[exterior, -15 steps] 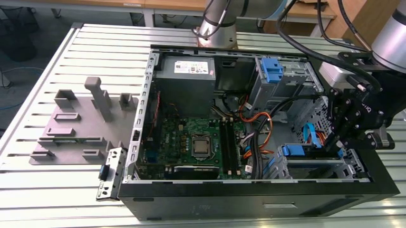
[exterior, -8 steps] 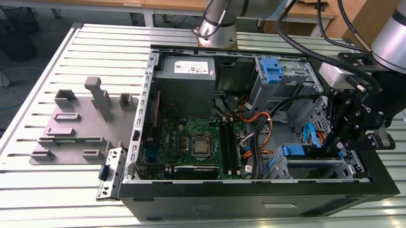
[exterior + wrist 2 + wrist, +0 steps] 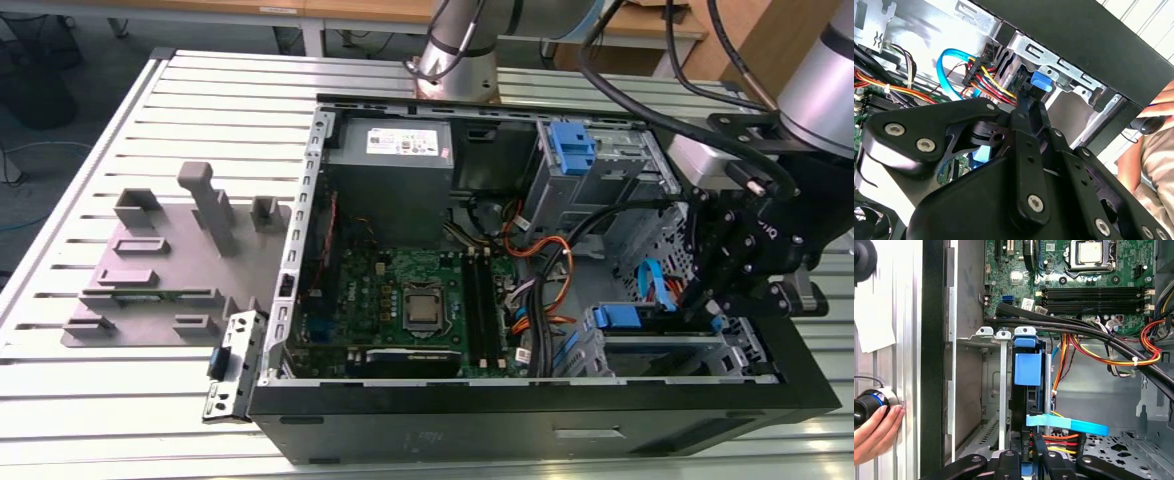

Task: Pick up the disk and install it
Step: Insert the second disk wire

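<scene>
End effector (image 3: 1027, 456) at top of drive bay (image 3: 1003, 390) of computer case (image 3: 534, 425), right at end of disk (image 3: 1028, 369). It is part open. Disk stands on edge in bay slot, blue rail toward me in first wrist view. Blue cable (image 3: 1069, 424) crosses just before it. Motherboard (image 3: 1094, 270) beside bay. Case lies open on counter (image 3: 94, 400). Person's hand (image 3: 874, 432) on round black knob outside case wall.

Bright, even light; pale glare on table (image 3: 94, 400), shadowed case (image 3: 534, 430) interior
</scene>
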`<state>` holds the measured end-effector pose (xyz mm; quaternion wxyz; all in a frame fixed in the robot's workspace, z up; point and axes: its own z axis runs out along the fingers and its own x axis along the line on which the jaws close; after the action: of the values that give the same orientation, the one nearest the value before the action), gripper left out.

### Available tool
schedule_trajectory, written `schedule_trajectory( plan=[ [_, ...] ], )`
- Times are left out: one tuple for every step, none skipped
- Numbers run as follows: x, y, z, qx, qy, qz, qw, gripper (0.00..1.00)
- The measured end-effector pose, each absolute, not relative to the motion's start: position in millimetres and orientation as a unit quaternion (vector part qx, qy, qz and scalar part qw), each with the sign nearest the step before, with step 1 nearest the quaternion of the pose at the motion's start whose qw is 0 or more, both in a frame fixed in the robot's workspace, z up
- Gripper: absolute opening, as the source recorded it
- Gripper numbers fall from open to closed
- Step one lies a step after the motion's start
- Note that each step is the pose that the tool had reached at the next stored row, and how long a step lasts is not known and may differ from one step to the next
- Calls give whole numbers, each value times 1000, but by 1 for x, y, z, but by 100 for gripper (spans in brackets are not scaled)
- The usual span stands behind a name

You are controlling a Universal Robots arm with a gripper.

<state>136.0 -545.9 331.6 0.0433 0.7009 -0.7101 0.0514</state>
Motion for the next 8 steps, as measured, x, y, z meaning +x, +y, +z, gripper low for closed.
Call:
schedule_trajectory(
  plan=[
    [136,-546,332,701,-710,51,43,24],
    [136,-546,332,701,-710,51,43,24],
    [136,-546,331,701,-710,51,43,24],
    [136,-546,331,701,-710,51,43,24],
    [136,-546,331,701,-710,51,43,24],
    [136,-546,331,701,-710,51,43,24],
    [136,-546,331,701,-710,51,43,24],
    [136,-546,331,701,-710,51,43,24]
  ],
)
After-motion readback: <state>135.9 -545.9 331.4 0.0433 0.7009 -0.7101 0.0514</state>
